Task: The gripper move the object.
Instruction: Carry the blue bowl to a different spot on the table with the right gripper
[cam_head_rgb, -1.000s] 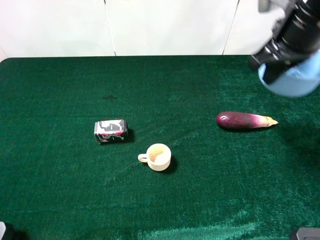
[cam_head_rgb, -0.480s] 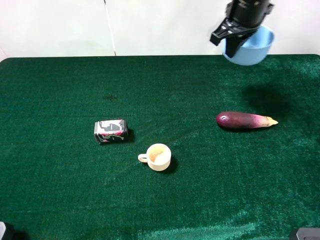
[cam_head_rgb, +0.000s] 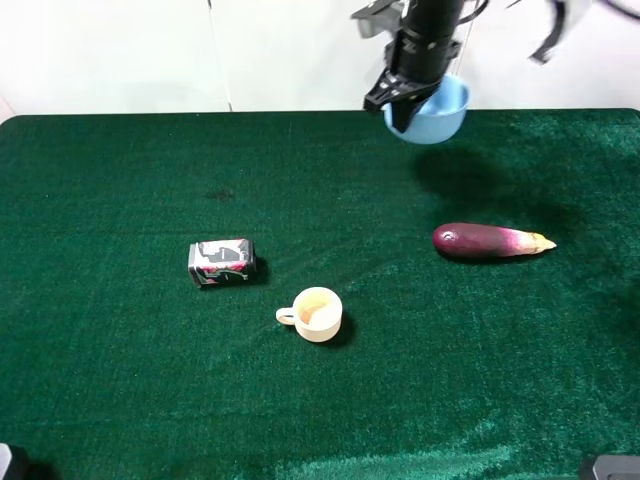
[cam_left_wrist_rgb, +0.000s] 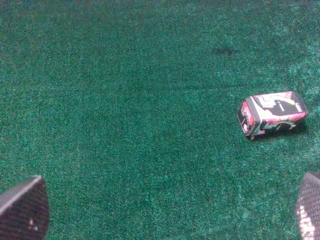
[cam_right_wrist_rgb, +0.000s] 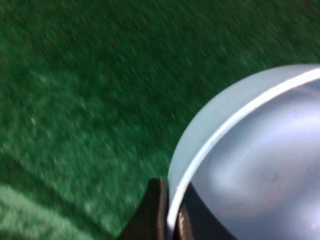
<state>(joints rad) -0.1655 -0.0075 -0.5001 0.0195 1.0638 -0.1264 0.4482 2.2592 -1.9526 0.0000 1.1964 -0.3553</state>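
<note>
The light-blue bowl (cam_head_rgb: 432, 112) hangs in the air over the table's far edge, right of centre. My right gripper (cam_head_rgb: 400, 98) is shut on its left rim and holds it clear of the cloth. In the right wrist view the bowl (cam_right_wrist_rgb: 260, 160) fills the lower right of the frame, with a black fingertip (cam_right_wrist_rgb: 150, 212) pinching its rim. My left gripper (cam_left_wrist_rgb: 165, 210) is open and empty above the cloth; only its two fingertips (cam_left_wrist_rgb: 22, 212) show. The left arm does not show in the exterior view.
On the green cloth (cam_head_rgb: 120, 380) lie a purple eggplant (cam_head_rgb: 490, 241) at right, a cream handled cup (cam_head_rgb: 315, 313) near the middle, and a small black-and-pink box (cam_head_rgb: 222, 261) at left, which also shows in the left wrist view (cam_left_wrist_rgb: 272, 113). A white wall stands behind.
My right gripper has carried the bowl leftward along the far edge, from the far right to right of centre. The other objects have not moved.
</note>
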